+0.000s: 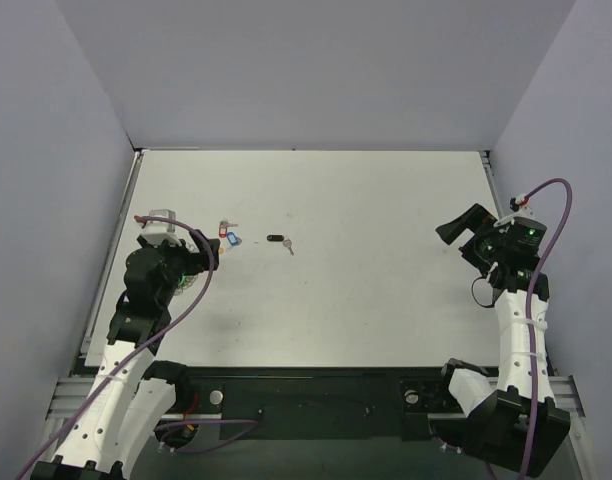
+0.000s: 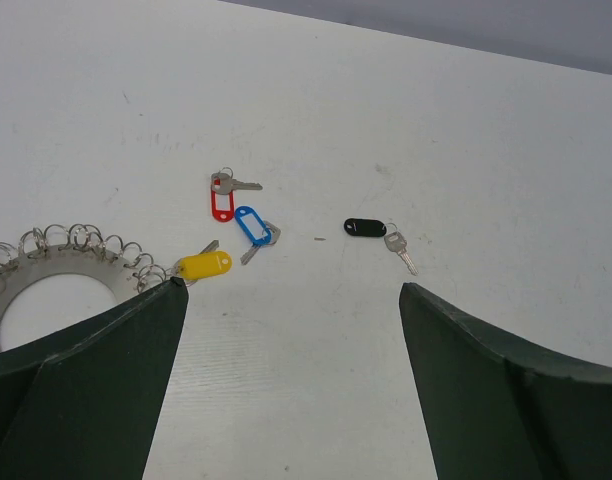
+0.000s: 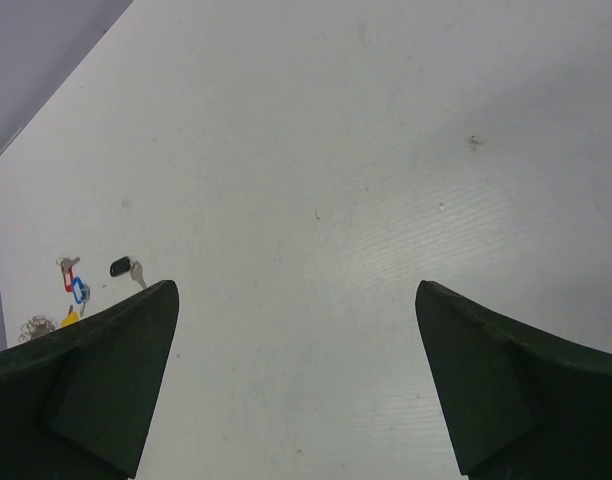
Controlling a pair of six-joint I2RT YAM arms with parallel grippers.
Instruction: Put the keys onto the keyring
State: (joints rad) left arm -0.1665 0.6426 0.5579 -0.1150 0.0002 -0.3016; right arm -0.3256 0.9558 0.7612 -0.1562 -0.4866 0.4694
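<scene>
left arm raised at worktop [image 1: 386, 250] 9 o'clock, left gripper [image 2: 291, 290] wide, empty | right gripper [image 3: 296, 288] wide, empty, raised at 3 o'clock | keyring [image 2: 76, 265] flat, partly behind left gripper | yellow-tag key [image 2: 204, 266] just beside it, red-tag key [image 2: 222, 200] axis 12–6, blue-tag key [image 2: 253, 226] 11–5 | black-tag key [image 2: 364, 228] apart, axis 9–3, blade toward 4

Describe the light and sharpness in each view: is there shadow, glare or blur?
Top external: even, soft light on the table, only a faint shadow beside the left arm; no glare. Left wrist: the keys and keyring are sharp, the left gripper is dark, without detail. Right wrist: bright table, the keys tiny at the left edge.
</scene>
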